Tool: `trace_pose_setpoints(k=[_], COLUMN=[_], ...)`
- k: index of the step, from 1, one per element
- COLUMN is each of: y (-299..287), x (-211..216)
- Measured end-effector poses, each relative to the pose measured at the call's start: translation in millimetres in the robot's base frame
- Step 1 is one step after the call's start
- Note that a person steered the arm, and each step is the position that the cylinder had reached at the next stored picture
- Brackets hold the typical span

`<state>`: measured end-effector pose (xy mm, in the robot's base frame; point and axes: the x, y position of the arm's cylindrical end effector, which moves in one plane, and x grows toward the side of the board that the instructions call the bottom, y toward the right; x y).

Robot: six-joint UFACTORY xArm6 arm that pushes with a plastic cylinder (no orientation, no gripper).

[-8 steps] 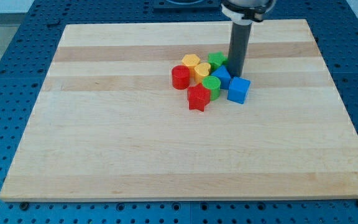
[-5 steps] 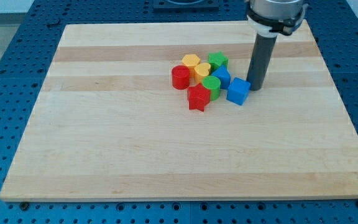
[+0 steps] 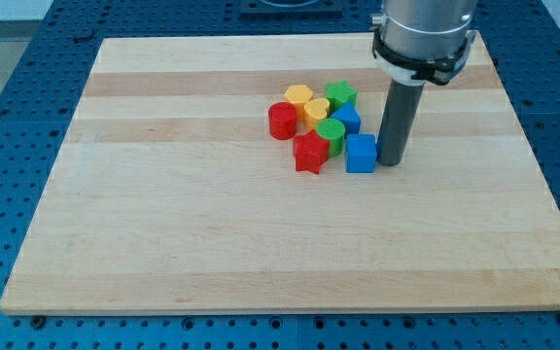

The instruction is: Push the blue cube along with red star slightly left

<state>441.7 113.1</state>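
The end effector was a bare rod with no jaws to open or close, gripping nothing — my tip (image 3: 391, 162) stood on the surface (image 3: 212, 233) against the right side of the blue cube (image 3: 361, 154). The red star (image 3: 310, 153) lay to the cube's left, apart from it, beside a green cylinder (image 3: 332, 134). The arm came straight down from the view's top, its upper part cut off. Behind sat a second blue block (image 3: 347, 119) — shape unclear.

No readable text, label or number anywhere — blocks and board alike bare
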Motion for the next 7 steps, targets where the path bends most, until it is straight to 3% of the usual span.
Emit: trace_pose_setpoints(k=[5,7], y=[-73.7,-96.8], x=[15.5,53.3])
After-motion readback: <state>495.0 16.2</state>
